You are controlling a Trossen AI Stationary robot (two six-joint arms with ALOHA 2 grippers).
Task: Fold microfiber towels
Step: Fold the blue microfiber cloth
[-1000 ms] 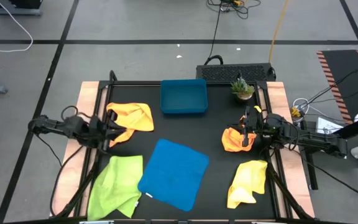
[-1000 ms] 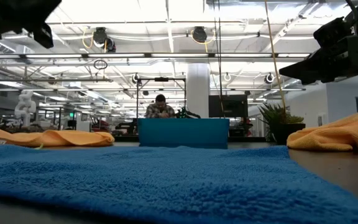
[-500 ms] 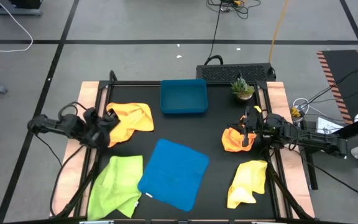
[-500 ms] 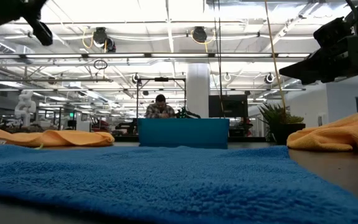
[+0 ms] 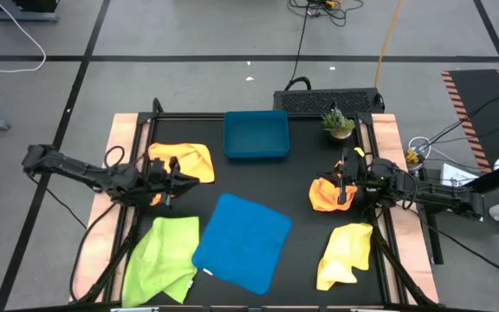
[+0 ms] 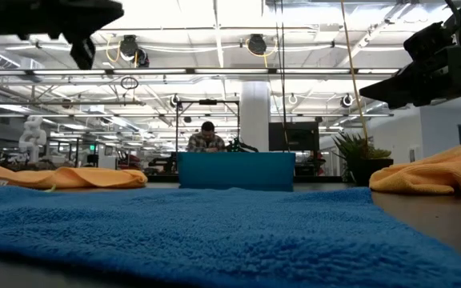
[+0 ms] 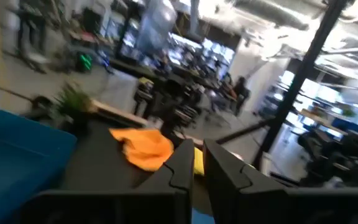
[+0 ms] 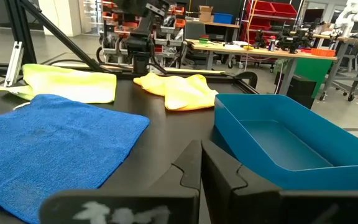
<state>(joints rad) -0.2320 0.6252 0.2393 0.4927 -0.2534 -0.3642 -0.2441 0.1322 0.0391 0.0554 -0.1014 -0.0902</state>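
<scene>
Several microfiber towels lie on the black table. A blue towel (image 5: 243,241) is spread flat in the middle, and a lime green one (image 5: 163,256) lies crumpled at the near left. A rumpled orange towel (image 5: 183,160) lies at the far left, another orange one (image 5: 326,194) is bunched at the right, and a yellow one (image 5: 345,253) lies at the near right. My left gripper (image 5: 180,173) hangs shut above the near edge of the left orange towel, clear of it. My right gripper (image 5: 340,184) is shut and raised over the right orange towel (image 6: 434,172).
A rigid blue tray (image 5: 255,134) stands at the far middle, with a small potted plant (image 5: 338,123) to its right. Black frame rails run along the table's left and right sides. A person sits in the room beyond the tray (image 6: 206,138).
My left arm has stretched out from the table's left edge toward the middle, carrying its gripper over the left orange towel, a little lower and rolled about its own axis. The towels have not moved.
</scene>
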